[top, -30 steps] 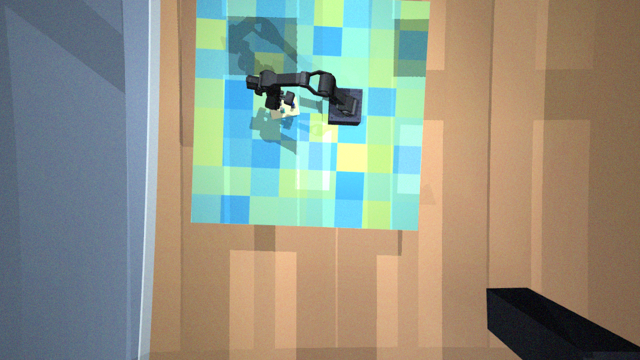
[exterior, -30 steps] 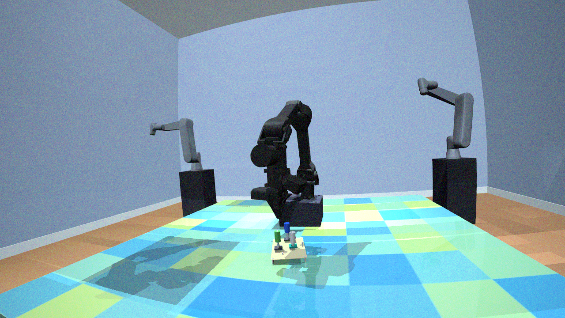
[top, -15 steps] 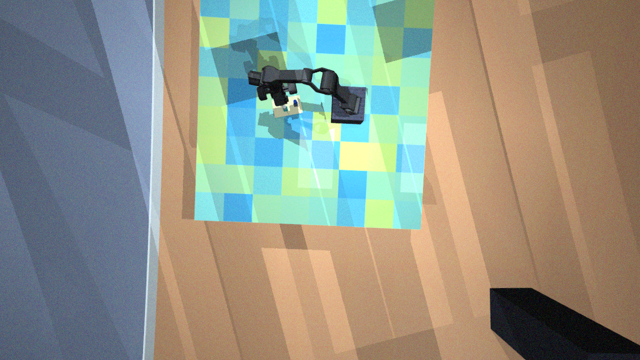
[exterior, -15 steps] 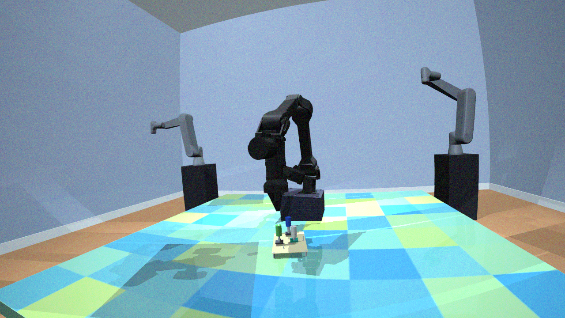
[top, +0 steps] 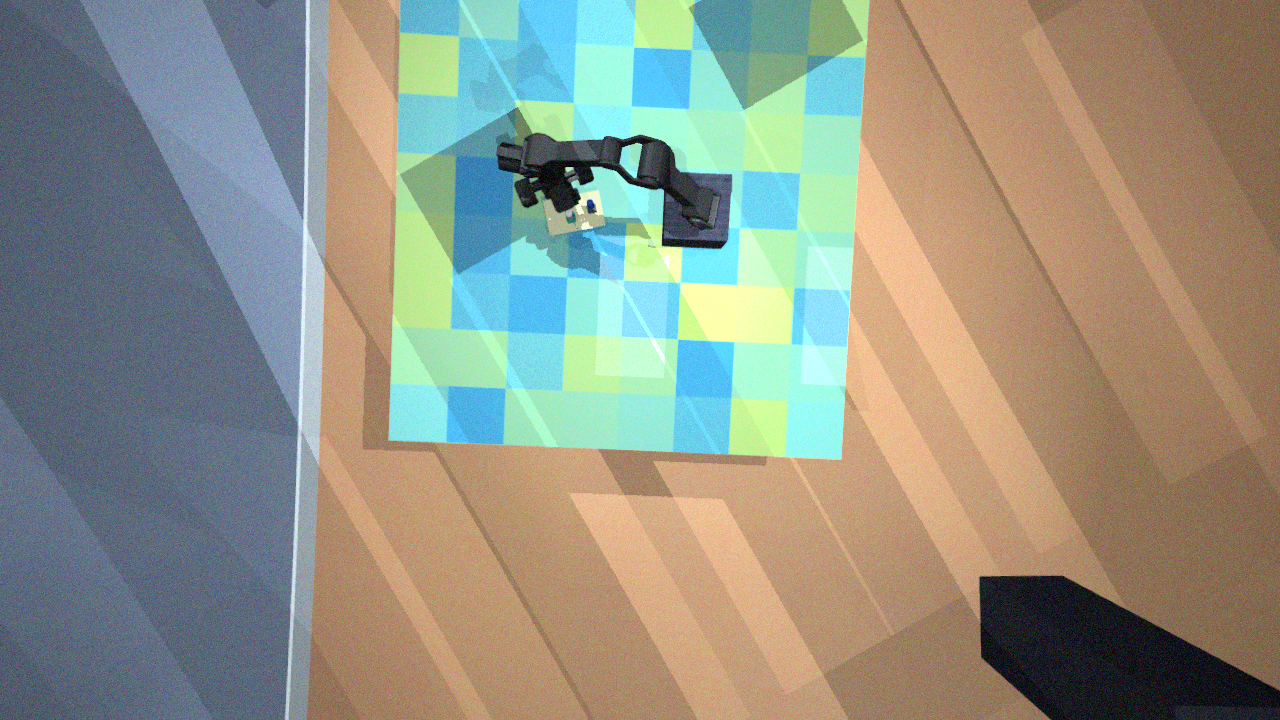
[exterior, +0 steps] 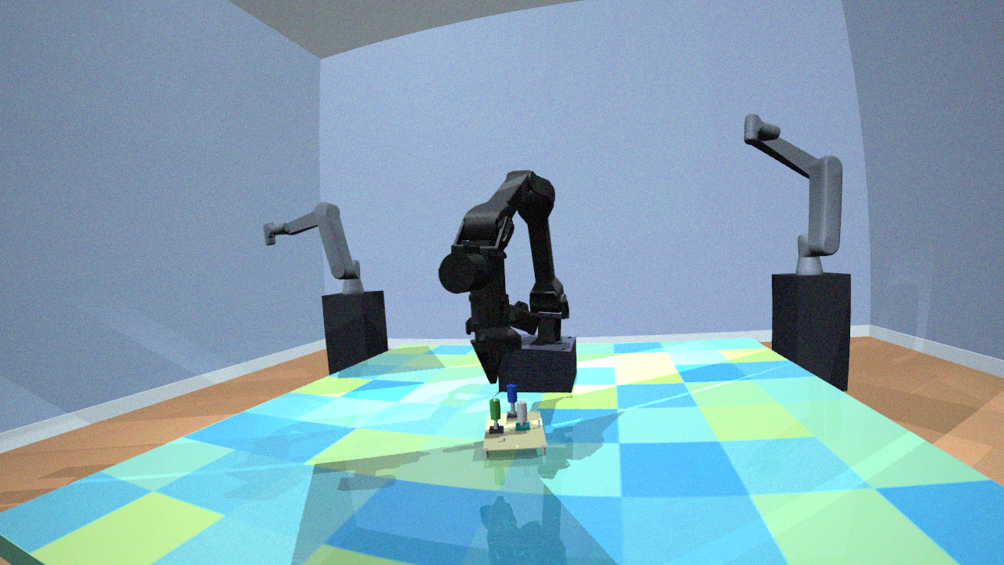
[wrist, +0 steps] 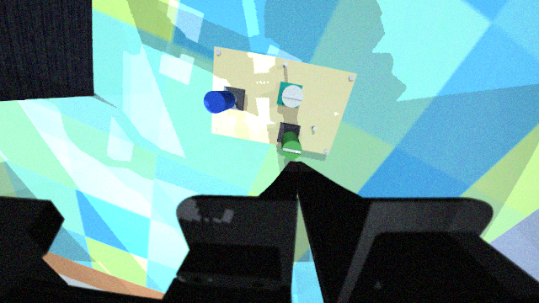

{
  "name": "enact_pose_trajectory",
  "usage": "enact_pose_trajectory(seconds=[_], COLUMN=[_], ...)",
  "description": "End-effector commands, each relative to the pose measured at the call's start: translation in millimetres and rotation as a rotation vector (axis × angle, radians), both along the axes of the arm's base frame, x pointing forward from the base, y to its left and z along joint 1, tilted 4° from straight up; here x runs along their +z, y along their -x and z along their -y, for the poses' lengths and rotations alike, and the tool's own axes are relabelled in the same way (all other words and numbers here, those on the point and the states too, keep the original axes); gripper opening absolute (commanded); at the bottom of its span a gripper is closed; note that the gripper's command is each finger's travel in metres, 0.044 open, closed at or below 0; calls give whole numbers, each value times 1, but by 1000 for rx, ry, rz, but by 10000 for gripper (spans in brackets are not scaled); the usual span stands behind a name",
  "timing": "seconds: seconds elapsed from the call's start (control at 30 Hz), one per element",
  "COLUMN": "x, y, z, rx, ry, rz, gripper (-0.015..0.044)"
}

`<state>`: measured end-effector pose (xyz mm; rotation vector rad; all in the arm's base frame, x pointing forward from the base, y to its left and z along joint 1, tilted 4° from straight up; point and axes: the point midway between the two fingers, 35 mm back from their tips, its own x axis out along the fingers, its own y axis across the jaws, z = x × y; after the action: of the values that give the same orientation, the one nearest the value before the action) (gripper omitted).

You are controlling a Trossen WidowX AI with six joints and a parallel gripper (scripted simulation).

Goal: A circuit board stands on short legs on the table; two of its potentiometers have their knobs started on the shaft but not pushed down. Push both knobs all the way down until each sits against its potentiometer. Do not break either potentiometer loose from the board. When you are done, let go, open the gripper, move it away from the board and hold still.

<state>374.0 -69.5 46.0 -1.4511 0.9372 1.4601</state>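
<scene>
the pincer (top: 556, 184) (exterior: 493, 380) (wrist: 295, 167) is closed on nothing, and the green knob (exterior: 495, 410) (wrist: 290, 142) looks high on the shaft, just ahead of its tips.

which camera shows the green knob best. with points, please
The exterior view: the green knob (exterior: 495, 410) (wrist: 290, 144) shows there side-on, with the shaft visible beneath it. The wrist view looks down on its slotted top, hiding the shaft. In the top view I can't make it out.

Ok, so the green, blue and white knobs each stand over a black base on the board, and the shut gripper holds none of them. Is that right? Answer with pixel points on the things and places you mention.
Not quite: the base under the white knob (exterior: 522, 411) (wrist: 294, 93) is teal, as the wrist view shows. The rest holds.
</scene>
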Motion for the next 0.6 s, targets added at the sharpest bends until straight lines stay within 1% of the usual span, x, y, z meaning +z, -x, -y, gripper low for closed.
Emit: enact_pose_trajectory(seconds=[0.0,0.57], x=[-4,-25], y=[0,0], z=[-1,-3], rx=[6,6], ry=[-6,-6], rz=[-3,-3], gripper=[0,0])
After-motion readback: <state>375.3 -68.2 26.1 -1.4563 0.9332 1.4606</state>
